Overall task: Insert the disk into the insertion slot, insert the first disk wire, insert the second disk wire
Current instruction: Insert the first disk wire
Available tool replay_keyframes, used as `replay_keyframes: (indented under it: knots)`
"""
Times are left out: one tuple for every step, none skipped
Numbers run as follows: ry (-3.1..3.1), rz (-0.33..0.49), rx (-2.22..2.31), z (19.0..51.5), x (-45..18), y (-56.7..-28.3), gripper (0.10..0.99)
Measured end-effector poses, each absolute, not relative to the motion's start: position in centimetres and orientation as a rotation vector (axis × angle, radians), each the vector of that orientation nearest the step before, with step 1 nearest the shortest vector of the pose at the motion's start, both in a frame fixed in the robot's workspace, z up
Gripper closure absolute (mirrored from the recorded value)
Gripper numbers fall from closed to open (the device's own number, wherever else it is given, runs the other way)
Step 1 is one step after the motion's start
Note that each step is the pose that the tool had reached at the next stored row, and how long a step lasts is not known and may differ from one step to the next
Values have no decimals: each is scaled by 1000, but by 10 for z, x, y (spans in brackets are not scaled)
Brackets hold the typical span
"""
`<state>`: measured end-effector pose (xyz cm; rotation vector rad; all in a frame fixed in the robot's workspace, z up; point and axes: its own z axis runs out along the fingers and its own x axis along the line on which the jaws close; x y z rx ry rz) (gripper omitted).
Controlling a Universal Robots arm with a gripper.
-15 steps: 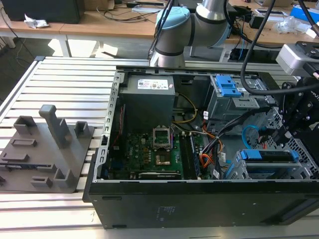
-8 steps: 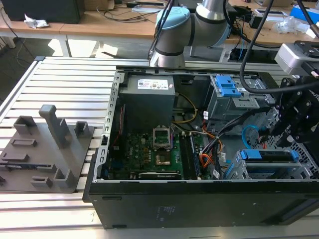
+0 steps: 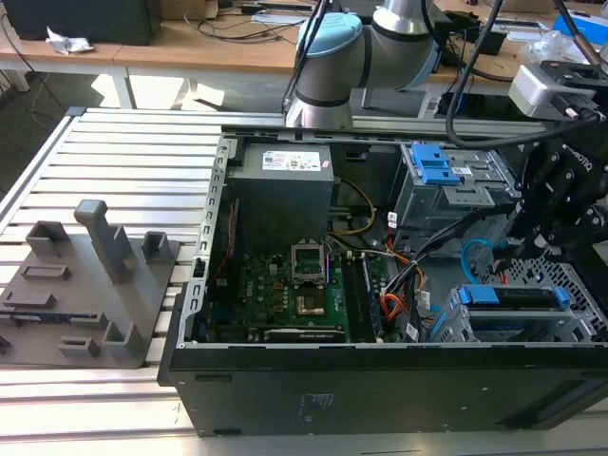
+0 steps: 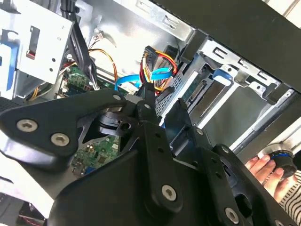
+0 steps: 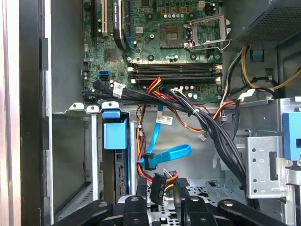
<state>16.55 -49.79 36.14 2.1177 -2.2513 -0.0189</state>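
The disk [image 3: 513, 296], grey in its bright blue carrier, sits inside the insertion slot [image 3: 578, 328], a silver perforated cage at the case's near corner on the exterior view's right. In the first wrist view the disk's blue carrier [image 5: 114, 136] stands seated in the bay. My gripper [image 5: 160, 188] hangs just beside that end of the disk, open near a black wire connector [image 5: 157, 189] with red and orange leads. A blue flat wire [image 5: 170, 154] curls loose close by. In the second wrist view my gripper [image 4: 162, 103] points at the disk's connector edge [image 4: 197, 89].
A grey cage with a blue latch [image 3: 432, 163] stands beside the arm. Black cable bundles [image 5: 207, 122] cross above the bay. The motherboard [image 3: 294, 285] covers part of the case floor. A grey fixture [image 3: 90, 285] rests on the slatted table. A person's hand [image 4: 269, 172] holds a dark knob outside the case.
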Motion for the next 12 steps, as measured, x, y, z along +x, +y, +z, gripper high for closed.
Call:
replay_keyframes:
  knots:
    - [-2263, -17, 2103, 361, 165, -498, 725]
    - [-2273, -15, 2090, 360, 165, -498, 725]
    - [-2284, -11, 2074, 358, 166, -498, 725]
    - [-2291, -7, 2063, 356, 165, -498, 725]
    - [-2292, -5, 2060, 354, 165, -498, 725]
    - [-2292, -2, 2057, 353, 165, -498, 725]
    - [-2293, -2, 2056, 353, 165, -498, 725]
    - [-2293, -2, 2056, 353, 165, -498, 725]
    - [-2293, -2, 2056, 353, 165, -498, 725]
    - [-2293, -2, 2056, 353, 165, -498, 741]
    - [-2293, -2, 2056, 353, 165, -498, 804]
    - [-2293, -2, 2056, 353, 165, -498, 867]
